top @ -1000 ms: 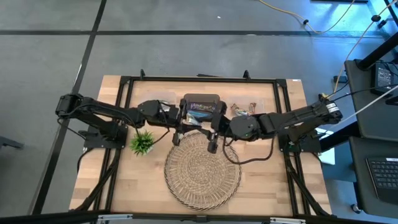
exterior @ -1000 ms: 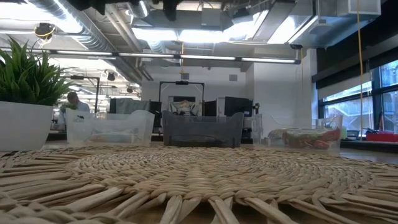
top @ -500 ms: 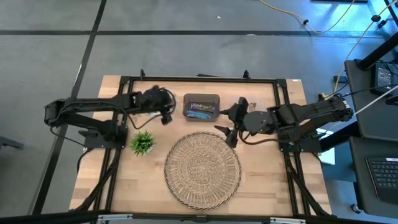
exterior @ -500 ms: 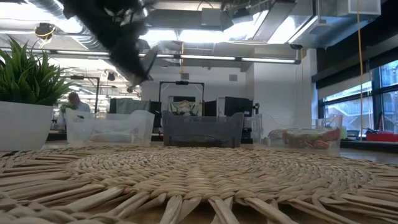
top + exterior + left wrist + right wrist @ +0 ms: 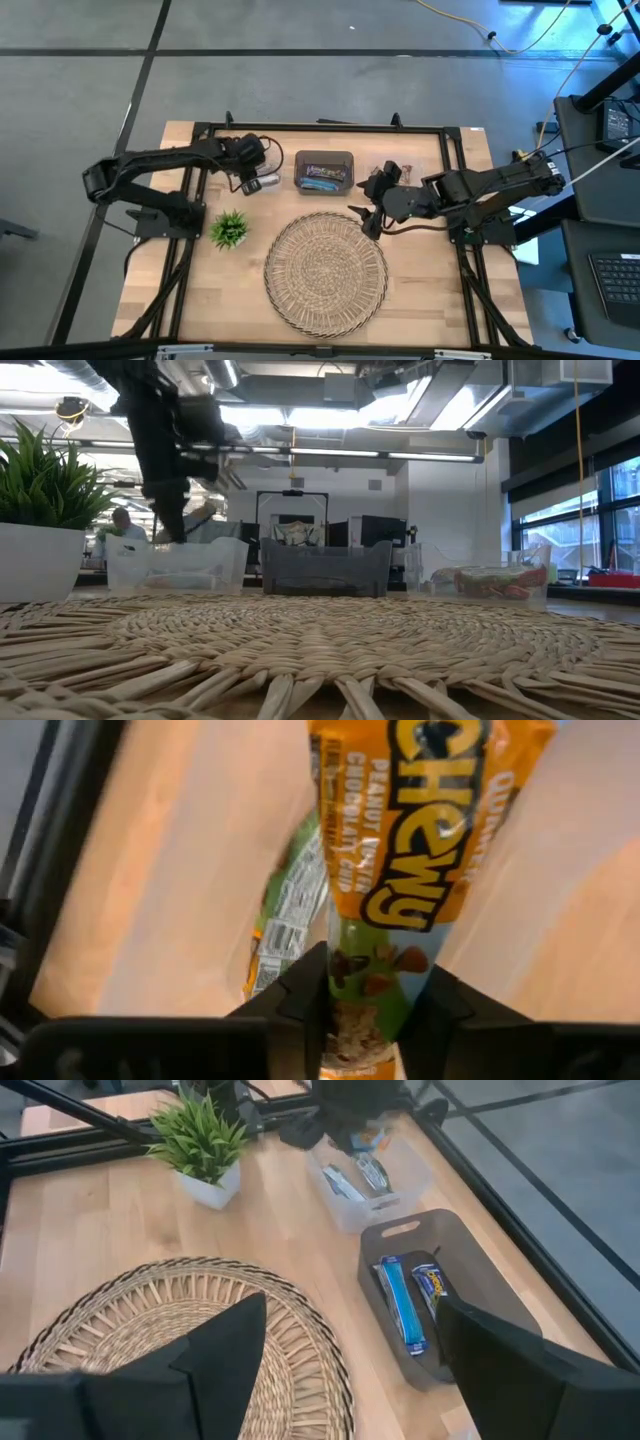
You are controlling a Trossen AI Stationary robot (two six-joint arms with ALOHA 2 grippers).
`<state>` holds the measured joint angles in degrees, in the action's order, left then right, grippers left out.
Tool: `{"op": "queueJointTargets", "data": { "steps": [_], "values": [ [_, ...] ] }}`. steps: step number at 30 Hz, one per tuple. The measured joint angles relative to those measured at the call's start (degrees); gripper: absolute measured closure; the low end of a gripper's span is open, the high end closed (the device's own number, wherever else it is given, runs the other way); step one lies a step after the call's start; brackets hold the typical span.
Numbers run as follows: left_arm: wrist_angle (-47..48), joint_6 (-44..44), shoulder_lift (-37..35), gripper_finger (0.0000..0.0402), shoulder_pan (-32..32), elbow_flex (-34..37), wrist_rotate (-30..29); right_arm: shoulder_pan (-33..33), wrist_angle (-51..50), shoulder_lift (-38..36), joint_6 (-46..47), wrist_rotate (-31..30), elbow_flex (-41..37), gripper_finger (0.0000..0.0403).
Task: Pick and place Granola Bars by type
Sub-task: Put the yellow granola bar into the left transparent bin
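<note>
My left gripper (image 5: 250, 182) is shut on an orange and green wrapped granola bar (image 5: 420, 840) above the clear bin (image 5: 175, 565) at the table's far left. Another bar of that kind (image 5: 290, 910) lies in this bin. The grey bin (image 5: 440, 1295) in the middle holds blue bars (image 5: 403, 1302). A second clear bin (image 5: 490, 582) at the far right holds brown-red bars. My right gripper (image 5: 368, 214) hangs open at the wicker tray's (image 5: 325, 270) far right rim, with nothing between its fingers. My left gripper pinches one end of the bar (image 5: 375, 970) between its two fingers, which lie across the bar's width. The fingers point down from above. The bar sticks up lengthwise from them, with only a short end below them toward the clear bin; whether its lower end touches anything there cannot be told.
A small green plant in a white pot (image 5: 230, 230) stands just near of the left clear bin. The round wicker tray fills the table's middle. A black frame (image 5: 200, 140) runs around the table's edges.
My left gripper has carried the bar from the wicker tray's far rim toward the table's left and far edge, to above the left clear bin. My right gripper has drawn back from the tray's far rim toward the right and has opened.
</note>
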<state>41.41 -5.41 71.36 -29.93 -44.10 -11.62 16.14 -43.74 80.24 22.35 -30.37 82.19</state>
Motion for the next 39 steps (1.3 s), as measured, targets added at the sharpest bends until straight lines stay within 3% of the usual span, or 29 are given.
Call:
{"op": "queueJointTargets", "data": {
  "steps": [13, 27, 35, 39],
  "values": [
    [0.18, -2.9, 12.59, 0.0319, -0.35, 0.0, -1.32, -0.02, 0.08, -0.04, 0.09, 0.0, 0.0, 0.0109],
    [0.9, -2.91, 13.23, 0.0315, -0.11, -0.02, -2.6, -0.01, -0.81, -0.04, -0.04, 0.0, 0.0, 0.0109],
    [10.89, -1.79, 13.34, 0.0312, -0.2, -3.49, -2.23, -0.02, -0.88, -0.04, -0.29, 0.0, 0.0, 0.0109],
    [11.23, -1.47, 13.34, 0.0311, -0.2, -5.43, -2.33, 0.0, -0.94, -0.04, -0.46, -0.01, -0.01, 0.0109]
  ]
}}
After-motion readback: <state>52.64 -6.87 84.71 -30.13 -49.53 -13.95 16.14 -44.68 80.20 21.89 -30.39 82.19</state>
